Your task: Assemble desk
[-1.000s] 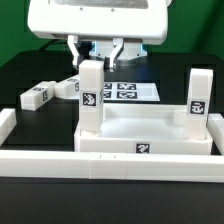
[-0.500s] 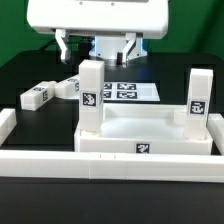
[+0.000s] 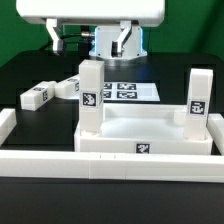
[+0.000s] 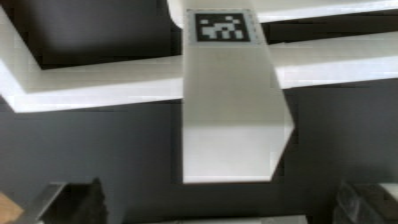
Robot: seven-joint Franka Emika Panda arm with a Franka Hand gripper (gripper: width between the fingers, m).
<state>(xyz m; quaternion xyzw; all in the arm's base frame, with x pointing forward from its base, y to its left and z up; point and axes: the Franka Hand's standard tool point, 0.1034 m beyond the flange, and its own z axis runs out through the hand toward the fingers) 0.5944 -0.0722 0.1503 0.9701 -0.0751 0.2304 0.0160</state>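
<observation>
The white tabletop (image 3: 145,130) lies rim-up behind the front wall. Two leg blocks stand upright in its corners: one at the exterior view's left (image 3: 92,96), one at its right (image 3: 198,97). Two more leg blocks (image 3: 35,96) (image 3: 68,87) lie loose on the black table at the left. My gripper (image 3: 88,38) hangs open and empty above and behind the left upright leg. In the wrist view that leg (image 4: 231,110) stands between my spread fingertips (image 4: 71,205), well clear of them, with the tabletop rim (image 4: 89,85) beside it.
The long low white border wall (image 3: 110,165) runs along the front. The marker board (image 3: 125,92) lies flat behind the tabletop. Black table surface surrounds everything.
My gripper has risen straight up, away from the left upright leg, which stays standing in its corner. Nothing else has moved.
</observation>
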